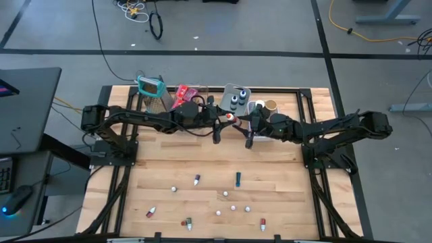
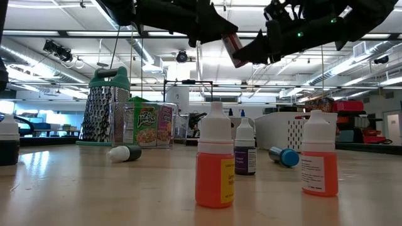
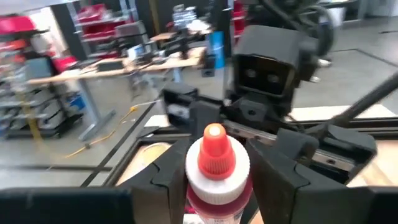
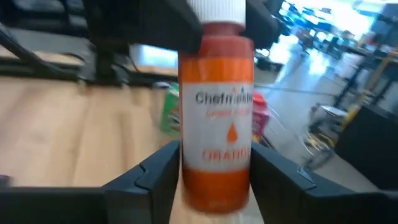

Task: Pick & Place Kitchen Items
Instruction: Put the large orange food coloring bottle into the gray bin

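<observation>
A small bottle of orange colouring, with a red tip and a white collar, hangs high over the table's middle between my two grippers. My left gripper comes from the left and stands at its cap end. My right gripper comes from the right and stands at its base end. The left is closing on it, and the right is opening to let it go. In the high view the bottle shows between the two hands. Several more little bottles stand or lie on the near half of the table. My left gripper has the bottle's white collar, just under the red tip, between its two fingers. The fingers run about level, from the table's left, along the bottle. The bottle is clear of the table. My right gripper has the lower part of the labelled body, near the base, between its two fingers. The fingers come about level from the table's right, along the bottle, whose cap end points away from them.
At the far edge stand a teal-framed grater, red packets, a grey bin with dark-capped bottles and a white bin. In the low view, orange bottles stand close to the camera.
</observation>
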Robot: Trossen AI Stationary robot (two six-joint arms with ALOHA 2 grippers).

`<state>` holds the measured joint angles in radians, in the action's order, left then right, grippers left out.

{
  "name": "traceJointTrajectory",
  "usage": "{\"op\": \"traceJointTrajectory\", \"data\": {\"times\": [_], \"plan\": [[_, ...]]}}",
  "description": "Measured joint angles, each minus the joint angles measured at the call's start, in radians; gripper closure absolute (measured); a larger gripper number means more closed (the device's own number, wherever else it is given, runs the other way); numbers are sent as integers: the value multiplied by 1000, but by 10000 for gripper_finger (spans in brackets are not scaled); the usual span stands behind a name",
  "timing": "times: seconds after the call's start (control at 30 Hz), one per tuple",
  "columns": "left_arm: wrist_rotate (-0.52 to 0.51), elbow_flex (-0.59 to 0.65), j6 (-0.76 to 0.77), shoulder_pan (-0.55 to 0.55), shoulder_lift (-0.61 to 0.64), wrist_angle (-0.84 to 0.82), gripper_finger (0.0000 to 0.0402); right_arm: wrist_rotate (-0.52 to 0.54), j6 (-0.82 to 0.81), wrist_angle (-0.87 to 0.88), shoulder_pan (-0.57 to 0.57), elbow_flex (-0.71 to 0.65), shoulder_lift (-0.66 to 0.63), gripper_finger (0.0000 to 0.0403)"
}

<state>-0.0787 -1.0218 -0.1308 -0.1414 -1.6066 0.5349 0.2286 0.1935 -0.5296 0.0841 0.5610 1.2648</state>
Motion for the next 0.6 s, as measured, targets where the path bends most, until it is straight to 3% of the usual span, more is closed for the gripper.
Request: {"op": "traceJointTrajectory", "data": {"times": [0.1,0.23,0.3,0.37,0.5,0.6], "plan": [[-92,0,15,-2,0,-10,257,87,-1,37,0,0,0,197],[-257,0,48,-24,0,-15,262,348,3,106,0,0,-2,169],[-311,0,85,-51,-1,-27,269,426,15,141,1,0,-9,157],[-313,-1,140,-92,-23,-1,276,444,43,144,2,0,-18,147],[-187,-1,226,-182,-118,100,276,445,105,127,4,0,-39,133],[-160,-1,284,-236,-208,194,276,446,140,128,4,-1,-49,129]]}}
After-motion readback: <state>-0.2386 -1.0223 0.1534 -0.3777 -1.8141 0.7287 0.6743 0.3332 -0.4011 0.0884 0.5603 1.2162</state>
